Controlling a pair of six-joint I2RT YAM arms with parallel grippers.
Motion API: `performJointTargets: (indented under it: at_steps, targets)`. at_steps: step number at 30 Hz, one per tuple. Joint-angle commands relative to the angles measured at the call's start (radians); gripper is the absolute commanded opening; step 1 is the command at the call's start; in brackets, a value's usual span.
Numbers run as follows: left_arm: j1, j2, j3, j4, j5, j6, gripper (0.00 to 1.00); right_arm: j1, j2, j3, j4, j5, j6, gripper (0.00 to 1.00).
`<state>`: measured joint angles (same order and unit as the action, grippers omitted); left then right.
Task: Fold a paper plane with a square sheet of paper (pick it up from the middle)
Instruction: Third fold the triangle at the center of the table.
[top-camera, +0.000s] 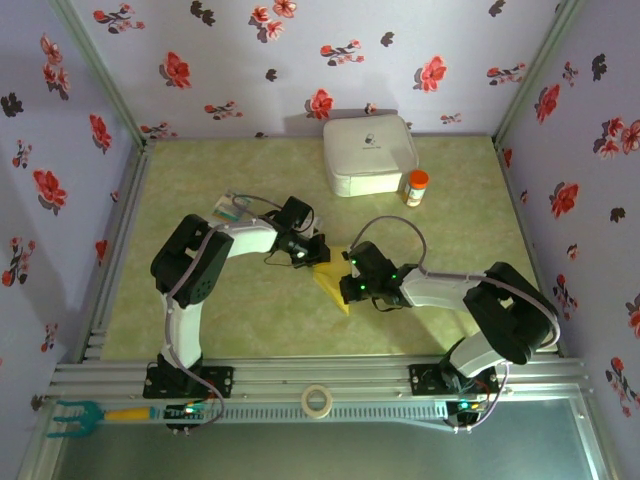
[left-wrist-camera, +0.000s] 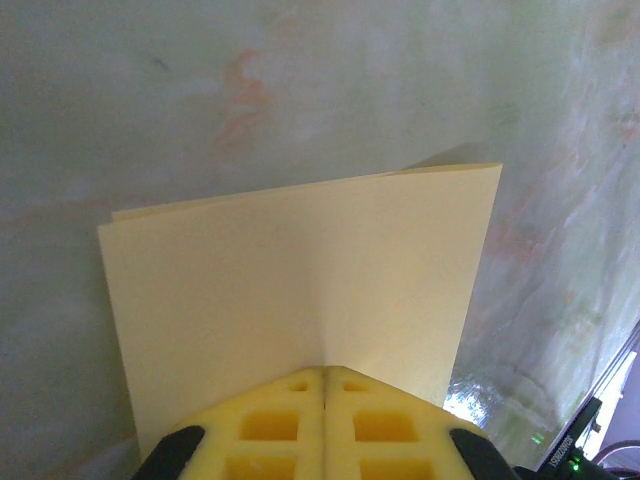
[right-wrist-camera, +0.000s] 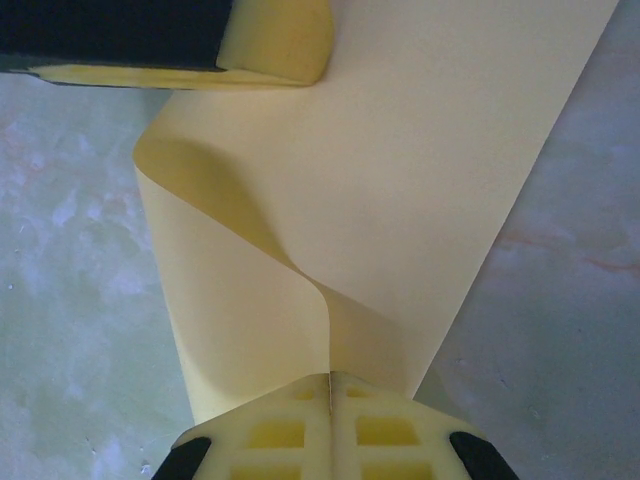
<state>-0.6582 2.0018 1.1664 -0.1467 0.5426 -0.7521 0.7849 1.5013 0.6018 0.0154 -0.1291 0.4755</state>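
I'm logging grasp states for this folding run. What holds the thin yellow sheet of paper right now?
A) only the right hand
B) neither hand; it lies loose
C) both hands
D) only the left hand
C: the left hand is pinched shut on the folded thin yellow sheet of paper, and the right hand is pinched shut on it too, as each wrist view shows.

One paper (top-camera: 330, 282), two arms (top-camera: 240, 240) (top-camera: 440, 288), one white box (top-camera: 368, 155), one bottle (top-camera: 416, 188), one tape roll (top-camera: 317, 401), one card (top-camera: 232, 208), one teal tool (top-camera: 72, 418)
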Motion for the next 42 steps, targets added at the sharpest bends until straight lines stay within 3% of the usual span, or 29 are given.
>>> performJointTargets:
  at_steps: [1,42]
  targets:
    - [0.000,0.017,-0.011,-0.048,-0.013,0.016,0.01,-0.009,0.018,0.030,-0.022,0.020,0.012,0.02]
    - [0.000,0.008,-0.010,-0.048,-0.013,0.016,0.01,-0.010,0.049,0.029,-0.058,0.025,0.014,0.02]
